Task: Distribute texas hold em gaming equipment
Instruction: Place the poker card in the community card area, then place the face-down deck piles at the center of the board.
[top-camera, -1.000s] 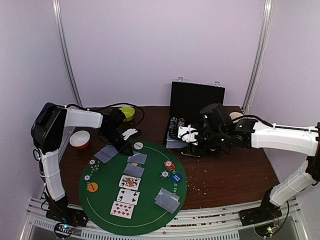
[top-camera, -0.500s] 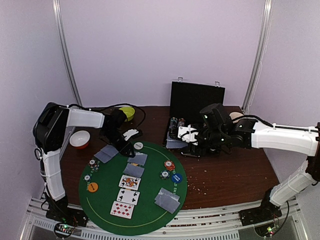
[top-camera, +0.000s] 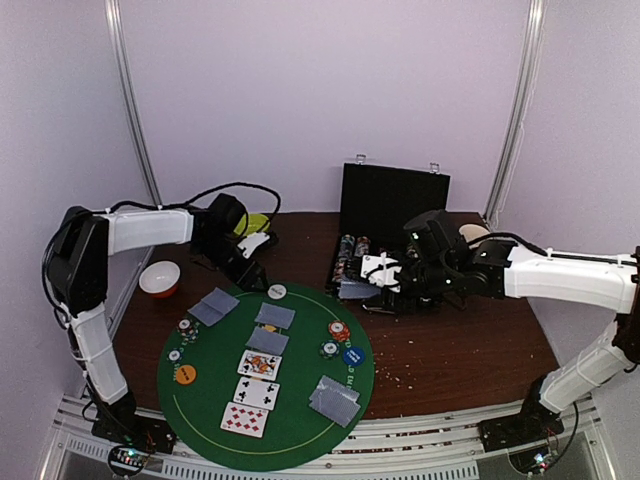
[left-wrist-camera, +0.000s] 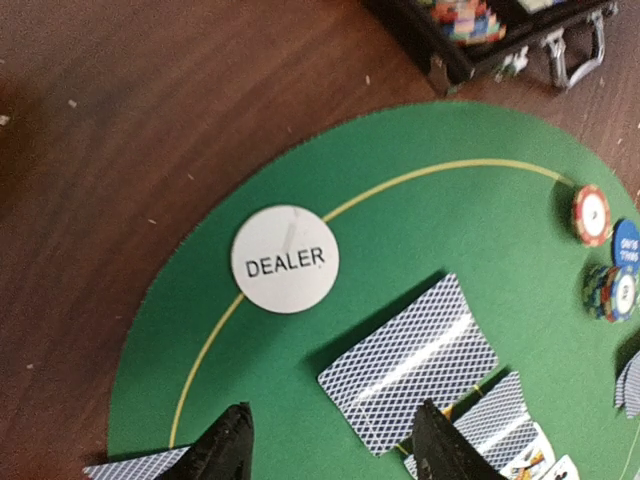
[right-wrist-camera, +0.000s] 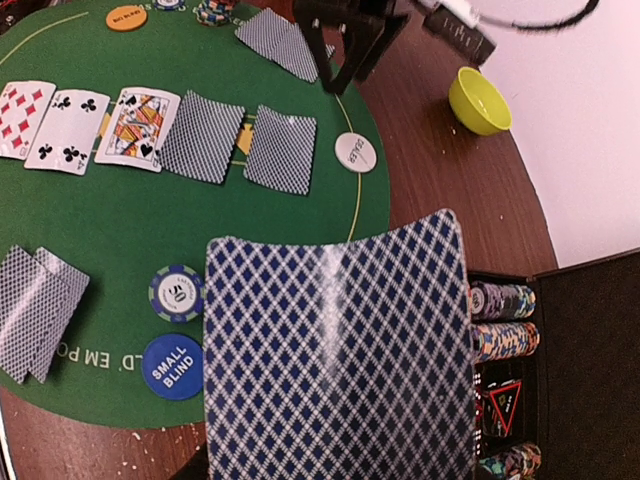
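On the round green mat (top-camera: 300, 440) lie three face-up cards (top-camera: 256, 393) and two face-down cards in a row. A pair of face-down cards (top-camera: 335, 400) lies at the right, another pair (top-camera: 213, 306) at the left. My left gripper (top-camera: 252, 274) hangs open above the mat's far edge, empty. Below it lie a face-down playing card (left-wrist-camera: 408, 362) and the white dealer button (left-wrist-camera: 285, 259). My right gripper (top-camera: 372, 284) is shut on a stack of playing cards (right-wrist-camera: 338, 350) beside the chip case; the stack hides its fingers. Poker chips (top-camera: 339, 330) and a blue small-blind button (right-wrist-camera: 172, 366) sit on the mat's right.
An open black case (top-camera: 390, 210) with chip stacks (right-wrist-camera: 500, 298) stands at the back centre. A lime-green bowl (right-wrist-camera: 478, 100) and an orange-and-white bowl (top-camera: 159, 278) sit at the left. An orange button (top-camera: 185, 374) and chips (top-camera: 187, 326) lie on the mat's left side.
My left gripper has opened, left a face-down card flat on the mat near the dealer button, and drawn up and back. The right arm has stayed put with its cards.
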